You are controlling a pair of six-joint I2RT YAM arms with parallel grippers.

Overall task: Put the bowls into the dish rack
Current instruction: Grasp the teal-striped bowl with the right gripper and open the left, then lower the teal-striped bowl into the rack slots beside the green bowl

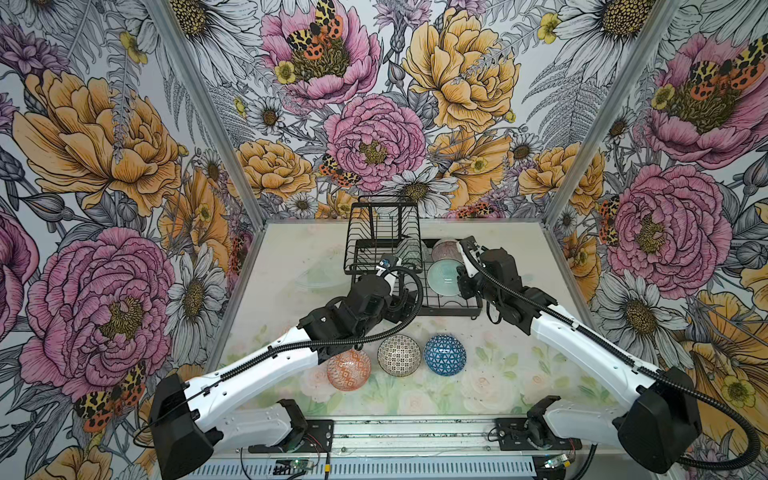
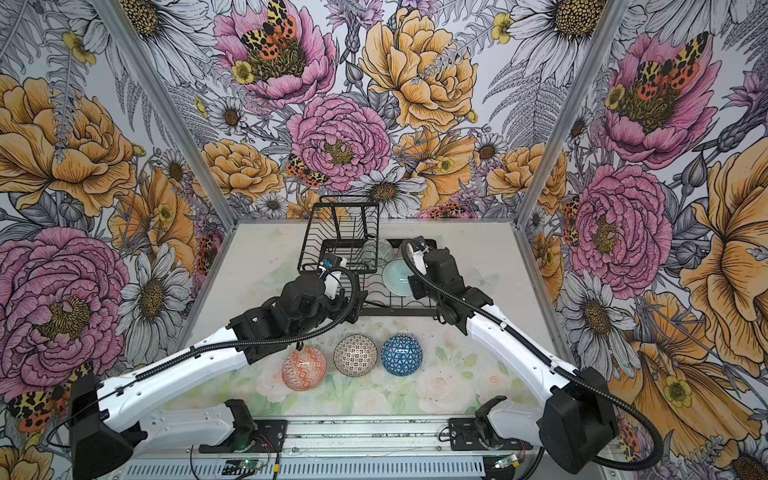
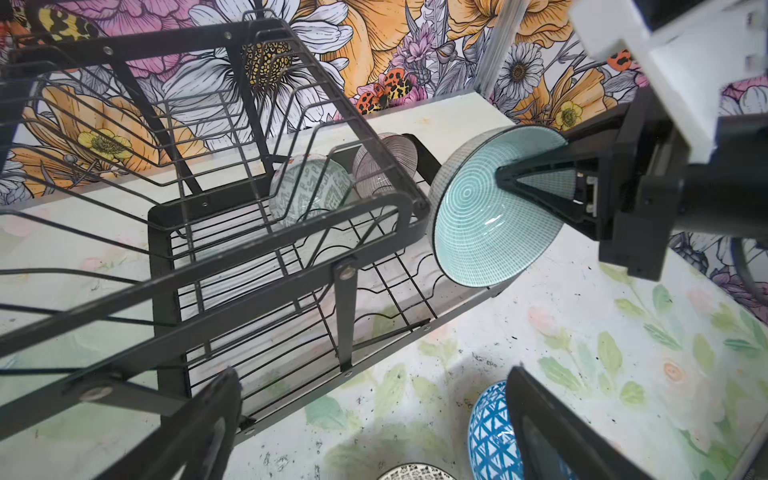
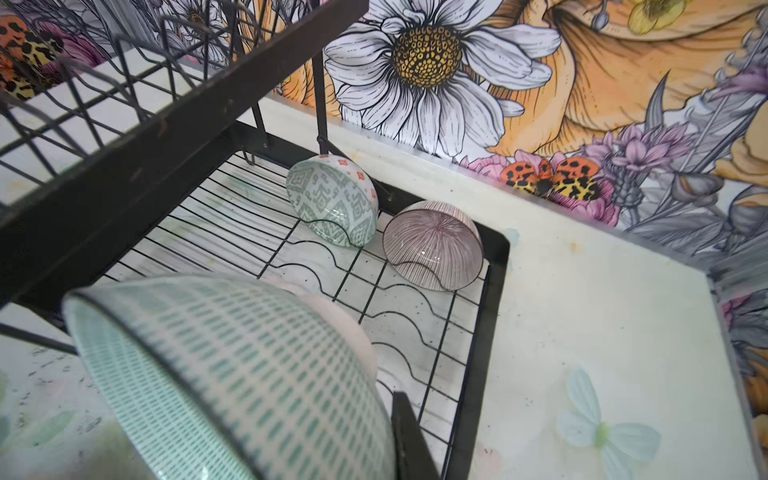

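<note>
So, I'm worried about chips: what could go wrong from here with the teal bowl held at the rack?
The right gripper pinches the teal bowl only at its rim, on edge, so it might slip or roll on release. The open left gripper sits close to the dish rack and could snag its wires.

No legible text, label, brand, number or sign on the bowls [image 3: 478, 232], dish rack [image 3: 347, 316] or arms [image 1: 266, 361]
</note>
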